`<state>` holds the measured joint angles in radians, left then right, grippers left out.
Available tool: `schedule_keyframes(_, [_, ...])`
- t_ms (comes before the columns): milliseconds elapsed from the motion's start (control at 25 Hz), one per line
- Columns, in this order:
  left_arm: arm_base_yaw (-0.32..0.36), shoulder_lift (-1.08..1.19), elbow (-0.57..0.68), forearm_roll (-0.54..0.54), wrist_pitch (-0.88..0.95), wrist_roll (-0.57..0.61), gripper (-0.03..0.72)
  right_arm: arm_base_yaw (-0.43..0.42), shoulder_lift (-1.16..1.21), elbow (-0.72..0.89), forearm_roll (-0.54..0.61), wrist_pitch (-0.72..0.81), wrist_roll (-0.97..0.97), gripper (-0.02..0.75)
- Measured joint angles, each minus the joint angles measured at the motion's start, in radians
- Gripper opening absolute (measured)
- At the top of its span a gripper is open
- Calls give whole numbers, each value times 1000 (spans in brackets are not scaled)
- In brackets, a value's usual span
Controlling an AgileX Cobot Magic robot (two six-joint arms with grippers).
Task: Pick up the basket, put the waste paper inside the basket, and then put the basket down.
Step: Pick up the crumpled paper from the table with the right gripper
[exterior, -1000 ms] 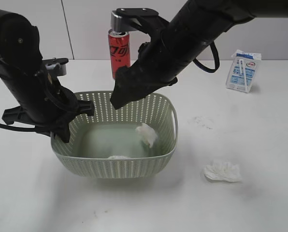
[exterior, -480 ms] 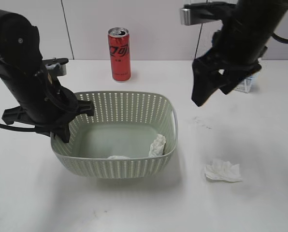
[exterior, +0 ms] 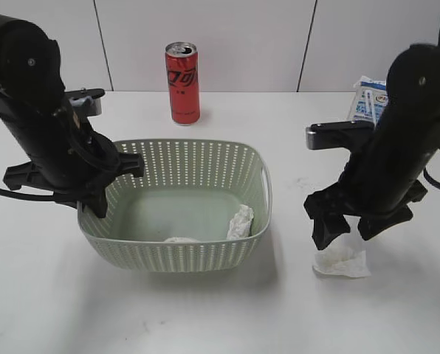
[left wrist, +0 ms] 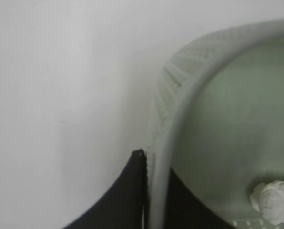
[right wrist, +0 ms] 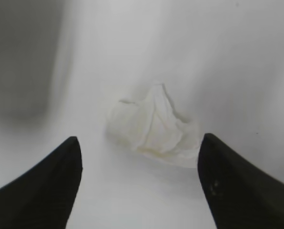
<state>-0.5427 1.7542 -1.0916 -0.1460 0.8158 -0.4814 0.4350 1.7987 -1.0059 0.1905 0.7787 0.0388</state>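
The pale green basket (exterior: 198,158) is held just above the white table, left of centre. My left gripper (exterior: 94,203) is shut on its left rim; in the left wrist view the gripper (left wrist: 156,191) pinches the basket wall (left wrist: 180,95). Two wads of waste paper lie inside: one by the right wall (exterior: 241,220), one at the front (exterior: 180,240); a wad also shows in the left wrist view (left wrist: 275,200). A third wad (exterior: 343,259) lies on the table to the right. My right gripper (exterior: 349,228) is open just above it, fingers either side of the wad (right wrist: 154,126).
A red can (exterior: 182,82) stands upright behind the basket. A blue-and-white milk carton (exterior: 369,99) stands at the back right, partly behind my right arm. The white table (exterior: 205,317) runs to a wall at the back.
My right arm swung from over the basket to the right and came down over the loose wad on the table. A wad settled against the basket's right wall. The left arm has not moved.
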Motion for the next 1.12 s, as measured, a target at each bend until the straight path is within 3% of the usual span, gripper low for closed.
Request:
schedule_keyframes(200, [0,0,0,0,-1,0,-17,-1,44,32,-32,-81,44,573])
schedule_keyframes(520, [0,0,0,0,-2,0,-18,-1,124,33,-26,-66,50,543])
schedule_keyframes(640, [0,0,0,0,-2,0,-18,-1,124,33,-26,-61,50,380])
schedule_keyframes(720, [0,0,0,0,-2,0,-18,-1,124,33,-26,-60,47,173])
schedule_keyframes(800, [0,0,0,0,-2,0,-18,-2,119,33,-26,-59,42,60])
schedule_keyframes(880, [0,0,0,0,-2,0,-18,-2,98,33,-26,-57,41,19])
schedule_keyframes(1120, [0,0,0,0,-3,0,-18,-2,-88,-47,-22,-11,20,6])
